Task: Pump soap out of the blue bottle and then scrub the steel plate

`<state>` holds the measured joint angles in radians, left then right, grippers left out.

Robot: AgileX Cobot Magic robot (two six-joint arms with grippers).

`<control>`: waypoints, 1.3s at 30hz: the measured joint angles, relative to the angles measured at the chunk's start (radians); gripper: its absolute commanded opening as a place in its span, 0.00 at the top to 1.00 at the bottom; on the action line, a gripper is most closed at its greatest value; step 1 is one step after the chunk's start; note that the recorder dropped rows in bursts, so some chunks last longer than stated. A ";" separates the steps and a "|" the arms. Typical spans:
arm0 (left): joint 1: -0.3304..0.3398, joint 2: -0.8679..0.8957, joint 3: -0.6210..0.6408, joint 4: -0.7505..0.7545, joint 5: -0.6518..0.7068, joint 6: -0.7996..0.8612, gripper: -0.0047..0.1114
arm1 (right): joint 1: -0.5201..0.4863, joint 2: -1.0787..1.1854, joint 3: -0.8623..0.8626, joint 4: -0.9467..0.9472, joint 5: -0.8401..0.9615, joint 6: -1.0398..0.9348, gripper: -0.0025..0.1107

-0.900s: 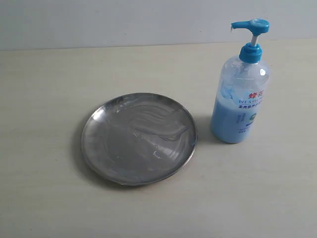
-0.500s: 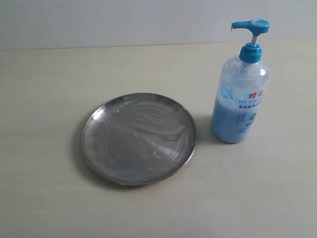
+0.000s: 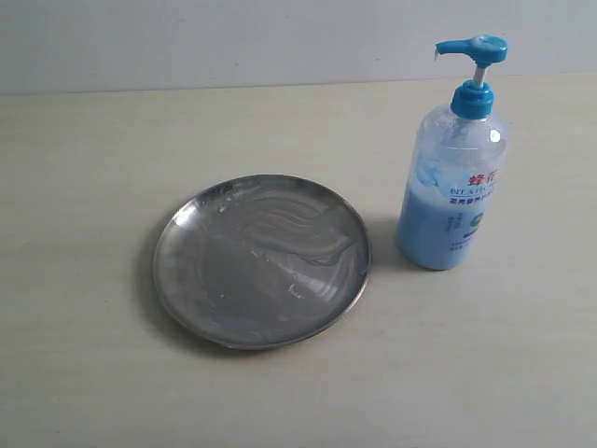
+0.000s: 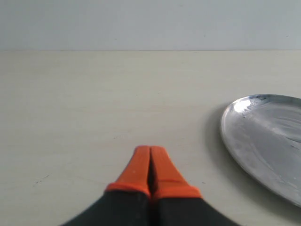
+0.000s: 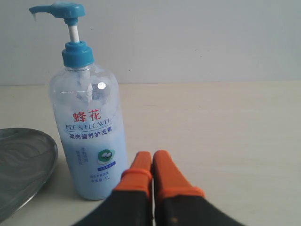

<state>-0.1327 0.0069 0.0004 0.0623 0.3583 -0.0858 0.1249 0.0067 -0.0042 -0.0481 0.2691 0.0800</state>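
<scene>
The blue bottle (image 3: 452,177) stands upright at the right of the table, its pump head (image 3: 471,49) up and pale blue soap (image 3: 431,229) filling its lower half. Left of it lies the steel plate (image 3: 261,261), streaked with whitish smears. Neither gripper shows in the exterior view. In the left wrist view my left gripper (image 4: 150,151) is shut and empty above bare table, with the steel plate (image 4: 268,136) off to one side. My right gripper (image 5: 151,157) is shut and empty too, well short of the blue bottle (image 5: 89,136) and apart from it.
The pale tabletop (image 3: 93,168) runs back to a light wall (image 3: 233,37). In the right wrist view the plate's rim (image 5: 44,176) sits to the left of the bottle.
</scene>
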 measured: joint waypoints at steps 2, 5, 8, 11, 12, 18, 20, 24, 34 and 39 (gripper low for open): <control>0.000 0.000 0.000 0.000 0.000 0.000 0.96 | 0.000 0.000 0.000 0.000 0.000 0.000 0.95; 0.000 0.000 0.000 0.000 0.000 0.000 0.96 | 0.000 0.006 0.000 0.000 0.000 0.000 0.95; 0.000 0.000 0.000 0.000 0.000 0.000 0.96 | 0.000 0.041 0.000 0.000 0.000 0.000 0.95; 0.000 0.000 0.000 0.000 0.000 0.000 0.96 | 0.000 0.081 0.000 0.000 0.002 0.000 0.95; 0.000 0.000 0.000 0.000 0.000 0.000 0.96 | 0.000 0.096 0.000 0.000 0.002 0.000 0.95; 0.000 0.000 0.000 0.000 0.000 0.000 0.96 | 0.000 0.165 -0.054 0.000 0.010 0.000 0.95; 0.000 0.000 0.000 0.000 0.000 0.000 0.96 | 0.000 0.185 -0.083 0.000 0.010 0.000 0.95; 0.000 0.000 0.000 0.000 0.000 0.000 0.96 | 0.000 0.230 -0.141 0.000 0.010 0.000 0.95; 0.000 0.000 0.000 0.000 0.000 0.000 0.96 | 0.000 0.397 -0.284 0.000 0.008 0.000 0.95; 0.000 0.000 0.000 0.000 0.000 0.000 0.96 | 0.000 0.503 -0.354 0.000 0.008 0.000 0.95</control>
<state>-0.1327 0.0069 0.0004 0.0623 0.3583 -0.0858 0.1249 0.5099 -0.3582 -0.0481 0.2774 0.0800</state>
